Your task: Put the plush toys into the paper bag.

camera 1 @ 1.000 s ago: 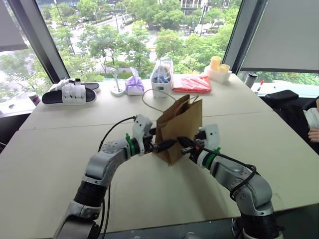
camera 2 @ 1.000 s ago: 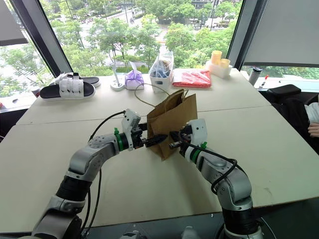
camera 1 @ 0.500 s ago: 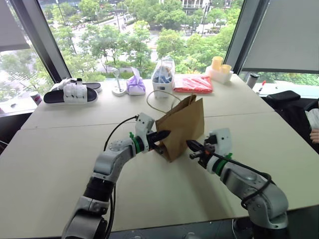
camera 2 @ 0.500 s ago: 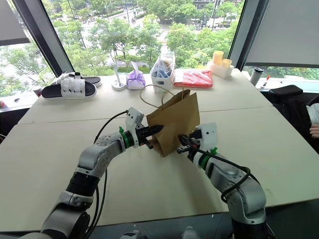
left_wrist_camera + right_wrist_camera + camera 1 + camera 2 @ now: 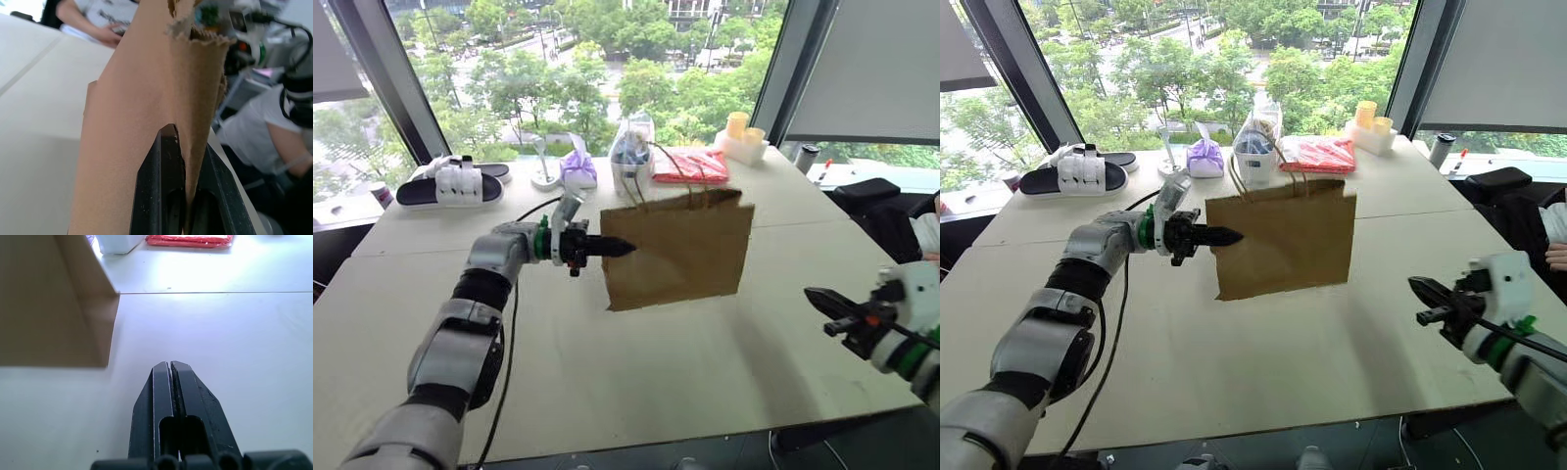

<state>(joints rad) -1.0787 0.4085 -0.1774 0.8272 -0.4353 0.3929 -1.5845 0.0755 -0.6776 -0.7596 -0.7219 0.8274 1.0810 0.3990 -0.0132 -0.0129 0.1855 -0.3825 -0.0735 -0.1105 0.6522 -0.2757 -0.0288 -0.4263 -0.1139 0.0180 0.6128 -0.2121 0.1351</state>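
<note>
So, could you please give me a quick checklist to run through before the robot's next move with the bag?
1. Left gripper shut on the paper bag, gripping its side edge: ok.
2. Paper between the fingers, as the left wrist view shows: ok.
3. Right gripper shut, empty and apart from the bag: ok.
4. Bag mouth open for loading: not ok; it is only partly open, with the handles sticking up.
5. Plush toys located: cannot tell; none can be made out on the table.
6. Bag base resting on the table: not ok; it is lifted clear.
</note>
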